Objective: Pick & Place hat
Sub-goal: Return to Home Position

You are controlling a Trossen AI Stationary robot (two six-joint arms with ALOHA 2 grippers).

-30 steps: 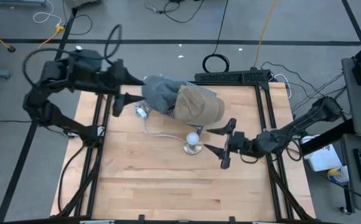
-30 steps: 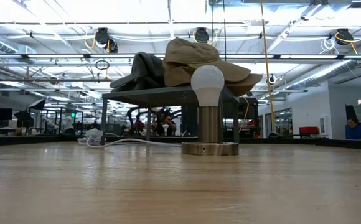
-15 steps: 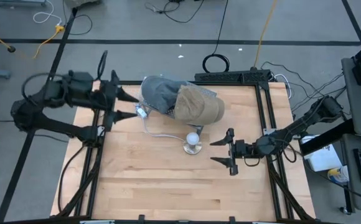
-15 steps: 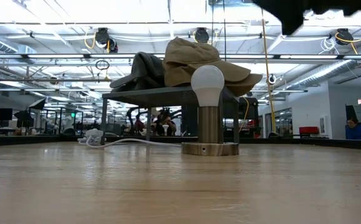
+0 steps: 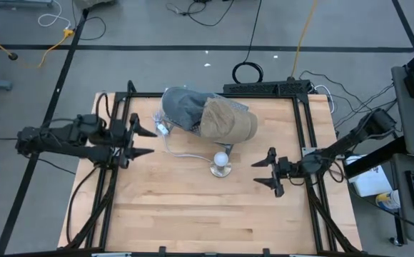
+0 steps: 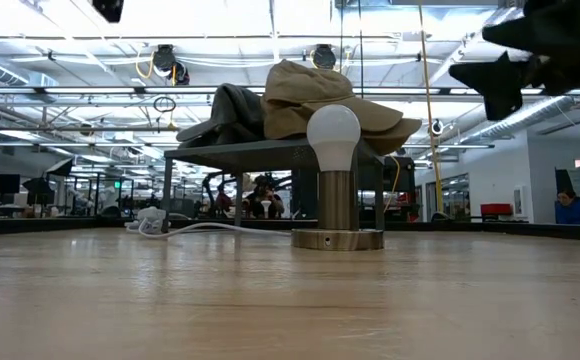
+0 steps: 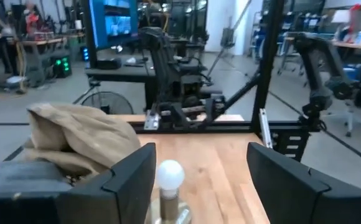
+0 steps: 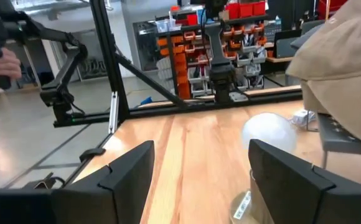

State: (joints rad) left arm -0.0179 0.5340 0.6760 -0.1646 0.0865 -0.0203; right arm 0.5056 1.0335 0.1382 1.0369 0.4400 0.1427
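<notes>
Closest to the low camera is the light wooden table top. A bit further in, just right of centre in that frame, stands a little lamp with a white globe bulb on a round brushed-metal base; from overhead it sits just below the middle of the frame. Right behind the lamp is a dark grey metal shelf on legs, and both caps are up on it. A tan fabric cap is on the right and a dark grey fabric cap on the left, touching, with the tan one lapping over the grey one's edge. A white cable with a small plug lies on the table at the shelf's left end.

The left gripper hangs at left-centre of the overhead frame, over the table's left edge, fingers spread wide and empty. The right gripper is right of centre, near the lamp but not touching it, fingers also spread and empty. Both are clear of the caps.

Way at the back it's a big open workshop with ceiling lights
</notes>
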